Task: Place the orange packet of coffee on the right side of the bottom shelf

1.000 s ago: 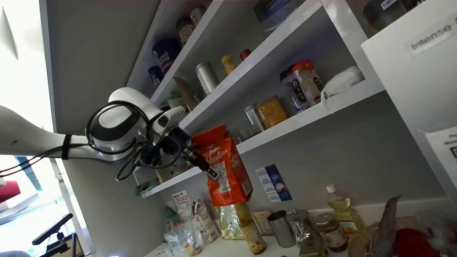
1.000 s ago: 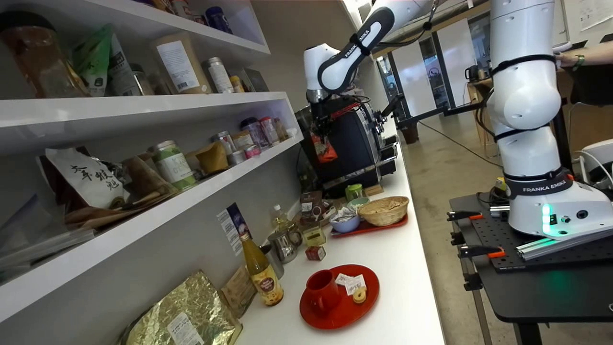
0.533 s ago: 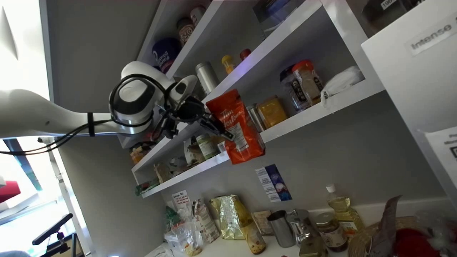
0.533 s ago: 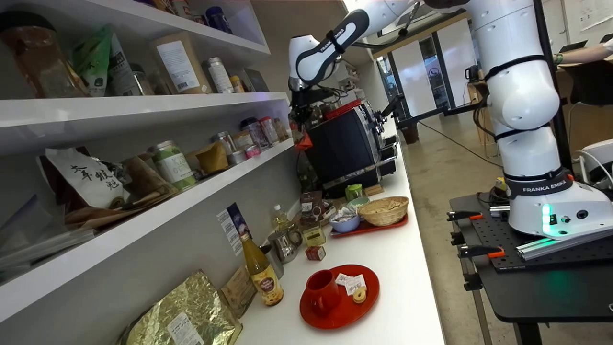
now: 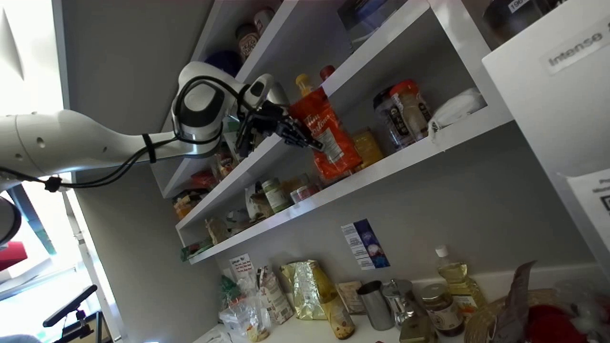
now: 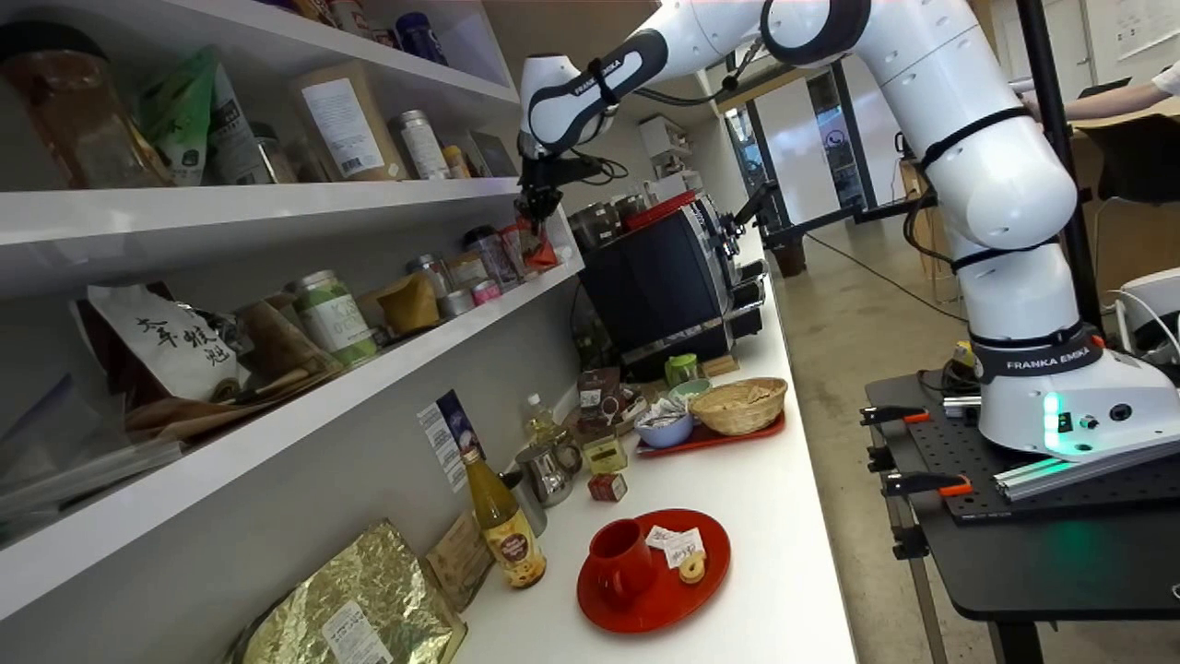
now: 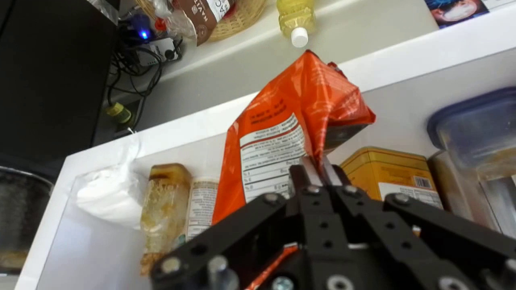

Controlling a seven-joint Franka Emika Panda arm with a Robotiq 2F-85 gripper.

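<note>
The orange packet of coffee [image 5: 344, 159] hangs slightly tilted at the level of the opening above the bottom shelf [image 5: 429, 151]. It also shows in an exterior view [image 6: 542, 255], near the shelf's far end, partly hidden by the hand. My gripper [image 7: 320, 169] is shut on the packet [image 7: 234, 169], pinching its side edge. The gripper also shows in an exterior view [image 5: 318, 143]. In the wrist view the packet overlaps the white front edge of the bottom shelf [image 7: 181, 128]. I cannot tell whether its base touches the board.
A yellow tin [image 5: 366, 146] stands behind the packet. A jar with a red lid [image 5: 411, 112] and a white bag [image 5: 460, 107] sit on the shelf towards its end. The shelf above [image 5: 357, 59] runs close to the packet's top. A black machine [image 6: 659, 286] stands beyond the shelf.
The arm has lifted the packet from below the bottom shelf's edge up to the opening above it and moved it closer to the shelf. The gripper has stayed shut on it.
</note>
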